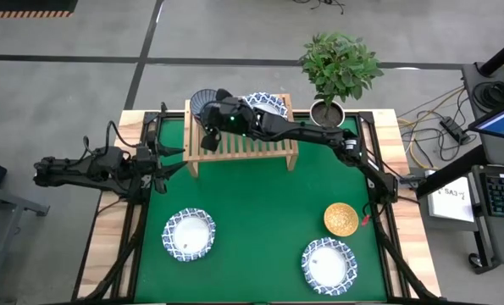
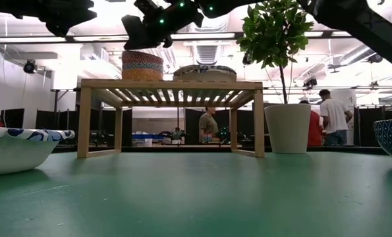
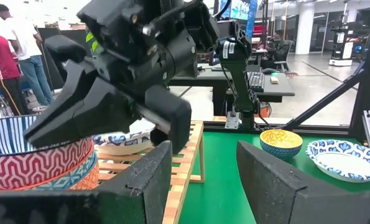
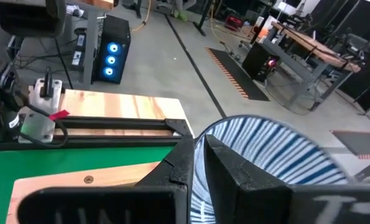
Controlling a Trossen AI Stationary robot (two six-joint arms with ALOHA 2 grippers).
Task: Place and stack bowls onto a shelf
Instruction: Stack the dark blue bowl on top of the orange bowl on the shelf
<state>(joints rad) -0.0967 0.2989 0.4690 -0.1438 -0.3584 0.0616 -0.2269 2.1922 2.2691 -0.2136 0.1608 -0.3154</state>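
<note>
The green-topped table point(image 1: 260, 212) is occupied by the wooden shelf point(image 1: 243, 146) at 12 o'clock, two white bowls point(image 1: 190, 235) point(image 1: 329, 264) at 8 and 5, a yellow bowl point(image 1: 340, 219) at 4, and a potted plant point(image 1: 328, 113) at 1.

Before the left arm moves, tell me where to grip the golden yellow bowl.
Grip the golden yellow bowl by its rim, coming straight down from above. It sits upright and open on the green mat, clear of the white bowl beside it, so one finger can go inside the thin wall and one outside.
</note>
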